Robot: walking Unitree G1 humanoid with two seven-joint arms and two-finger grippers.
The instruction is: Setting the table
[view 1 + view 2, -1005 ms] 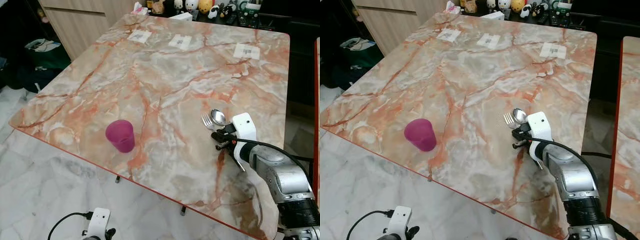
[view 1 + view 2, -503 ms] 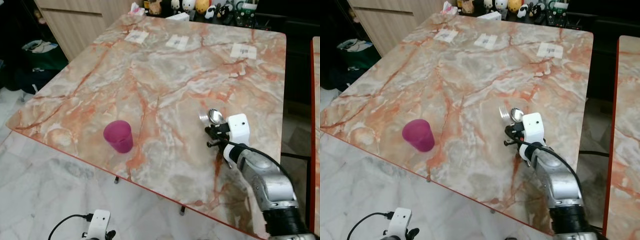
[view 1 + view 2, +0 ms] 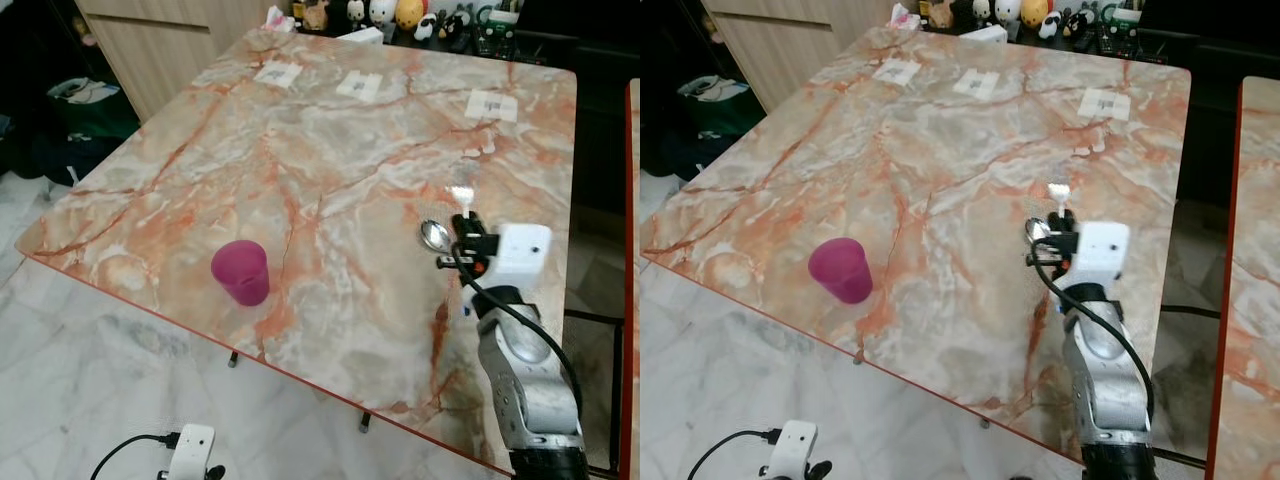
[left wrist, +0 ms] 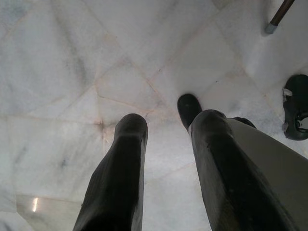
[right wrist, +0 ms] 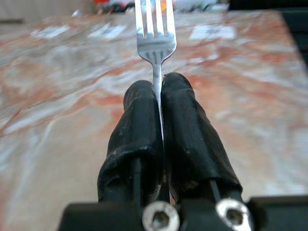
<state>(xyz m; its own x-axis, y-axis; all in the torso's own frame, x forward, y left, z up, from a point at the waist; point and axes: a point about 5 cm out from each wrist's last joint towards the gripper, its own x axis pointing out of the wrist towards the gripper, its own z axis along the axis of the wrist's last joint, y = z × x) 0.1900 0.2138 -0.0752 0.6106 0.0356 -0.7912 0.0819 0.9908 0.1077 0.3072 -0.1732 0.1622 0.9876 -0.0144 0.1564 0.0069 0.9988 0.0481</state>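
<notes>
Spanning marble table (image 3: 330, 160) (floor (image 4: 72, 72) likewise, seemingly)

My right gripper (image 5: 159, 91) is raised on a bent arm, fingers pressed tight together. My left gripper (image 4: 161, 130) hangs low, fingers parted.

A silver fork (image 5: 155, 36) is pinched by its handle between the closed black fingers of the right end effector (image 5: 160, 89), tines pointing away over the far side of the marble tabletop (image 3: 300, 130). A silver spoon (image 3: 435, 236) sits just beside that end effector near the tabletop's right edge, bowl facing up; it rests on the surface. A magenta plastic cup (image 3: 241, 272) stands upright near the front edge, well apart from the cutlery.
</notes>
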